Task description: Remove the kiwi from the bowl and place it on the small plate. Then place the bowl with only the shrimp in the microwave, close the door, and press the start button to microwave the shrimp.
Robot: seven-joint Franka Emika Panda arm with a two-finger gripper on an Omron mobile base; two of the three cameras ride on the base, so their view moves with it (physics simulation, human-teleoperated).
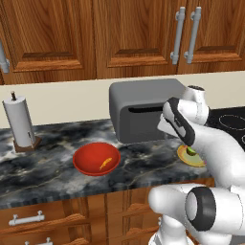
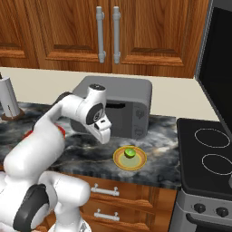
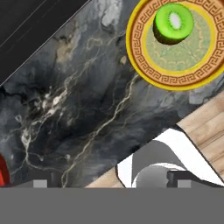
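Kiwi sits on small plate; shrimp alone in bowl. Jaws' state unclear. Next: reach bowl, grasp rim.

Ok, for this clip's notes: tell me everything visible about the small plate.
The small plate is round and shallow, with a yellow rim, an orange band carrying a dark key pattern, and a pale greenish centre. It lies flat on the dark marbled counter near the front edge, in front of the grey toaster oven and left of the stove. A cut kiwi rests on it, off-centre. Nothing else touches it.
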